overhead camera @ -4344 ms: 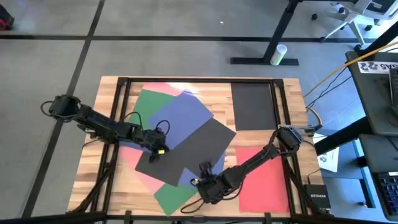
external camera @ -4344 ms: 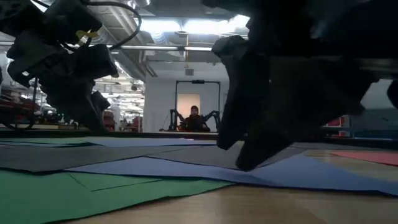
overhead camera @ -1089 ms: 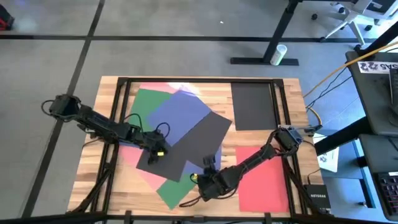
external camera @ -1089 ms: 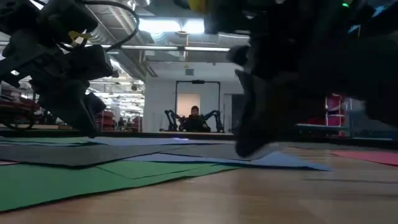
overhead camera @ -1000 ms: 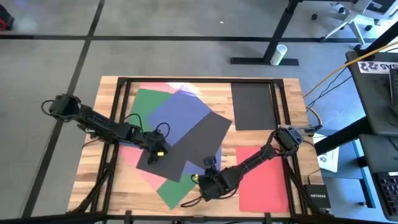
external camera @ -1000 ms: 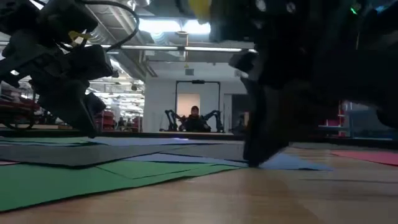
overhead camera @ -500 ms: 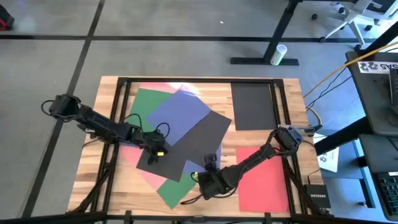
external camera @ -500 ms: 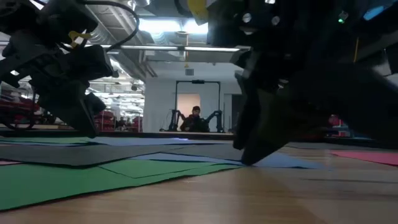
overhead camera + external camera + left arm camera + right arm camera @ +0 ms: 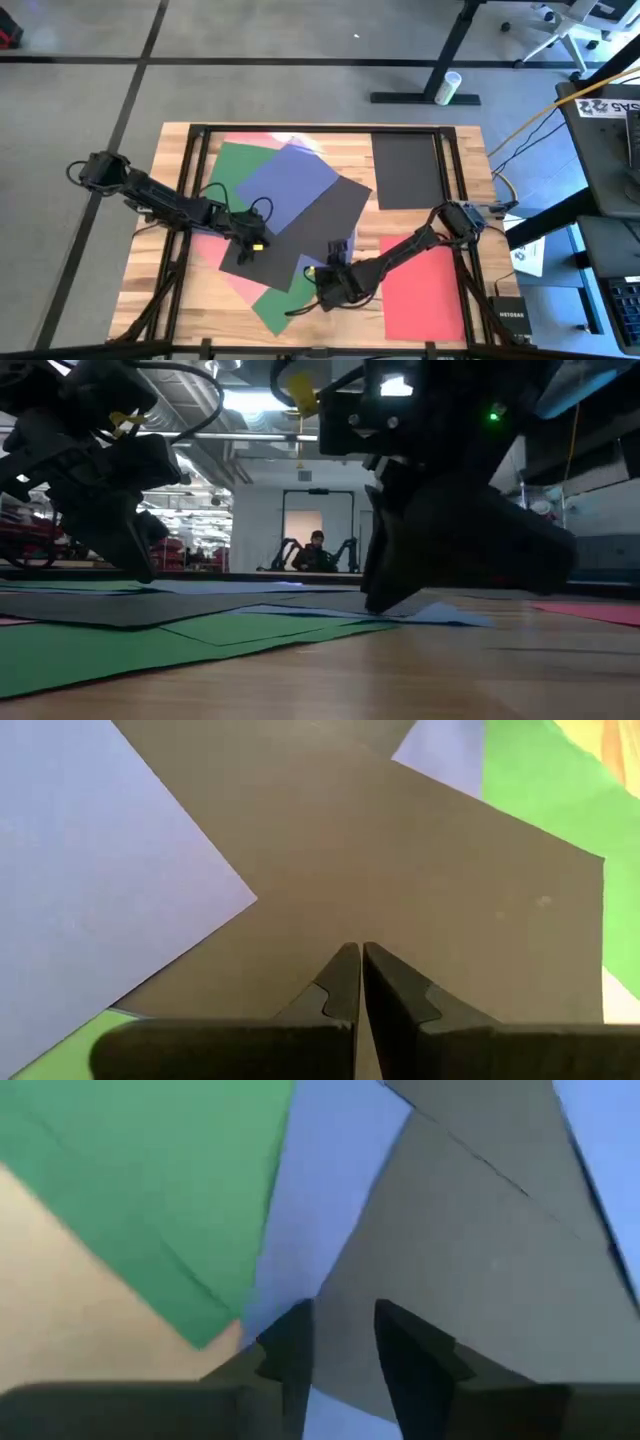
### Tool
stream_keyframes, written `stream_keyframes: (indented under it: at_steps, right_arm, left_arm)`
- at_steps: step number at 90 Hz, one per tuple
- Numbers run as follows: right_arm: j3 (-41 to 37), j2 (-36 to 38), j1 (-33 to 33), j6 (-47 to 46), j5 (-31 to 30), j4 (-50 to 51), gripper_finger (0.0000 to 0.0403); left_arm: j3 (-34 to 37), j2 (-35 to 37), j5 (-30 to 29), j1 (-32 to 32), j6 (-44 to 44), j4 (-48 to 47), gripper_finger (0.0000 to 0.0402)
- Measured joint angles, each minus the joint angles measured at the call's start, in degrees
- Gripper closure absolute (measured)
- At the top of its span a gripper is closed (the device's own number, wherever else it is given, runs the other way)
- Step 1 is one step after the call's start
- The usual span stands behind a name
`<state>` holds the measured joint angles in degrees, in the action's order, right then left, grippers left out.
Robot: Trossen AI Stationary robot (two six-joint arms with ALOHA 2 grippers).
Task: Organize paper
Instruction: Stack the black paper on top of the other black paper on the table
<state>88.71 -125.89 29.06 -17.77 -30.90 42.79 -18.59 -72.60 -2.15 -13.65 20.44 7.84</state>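
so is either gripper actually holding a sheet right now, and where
Neither shows a clear hold. The left gripper is shut, its tips over the black sheet. The right gripper is slightly open over the black sheet's edge; contact cannot be told.

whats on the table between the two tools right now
In the high view, the tilted black sheet of the overlapping pile spans the stretch between the left tool and the right tool, with a strip of blue sheet showing by the right tool.

Beyond your wooden table (image 9: 420, 225) lies grey floor (image 9: 280, 90) crossed by dark lines, with a black stand base (image 9: 425, 97), a white cylinder (image 9: 447, 87) and a white chair base (image 9: 560, 35), while far behind, ceiling lights (image 9: 265, 402) glow over a seated person (image 9: 316, 550).
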Motion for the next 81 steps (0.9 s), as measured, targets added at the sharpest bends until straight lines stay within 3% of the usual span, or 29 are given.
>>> stream_keyframes:
  at_steps: [14,30,58,81]
  right_arm:
    - [0.0,0.0,0.1,0.0,-0.1,0.9,0.0396]
    - [1.8,0.0,0.2,1.0,0.8,0.9,0.0375]
    - [3.8,0.0,0.2,1.1,7.6,2.3,0.0369]
    - [3.8,0.0,0.2,0.9,8.0,4.4,0.0319]
  left_arm:
    - [0.0,0.0,0.0,0.0,0.0,0.0,0.0402]
    - [0.0,0.0,0.0,0.0,0.0,0.0,0.0402]
    - [0.0,0.0,0.0,0.0,0.0,0.0,0.0402]
    - [0.0,0.0,0.0,0.0,0.1,0.0,0.0402]
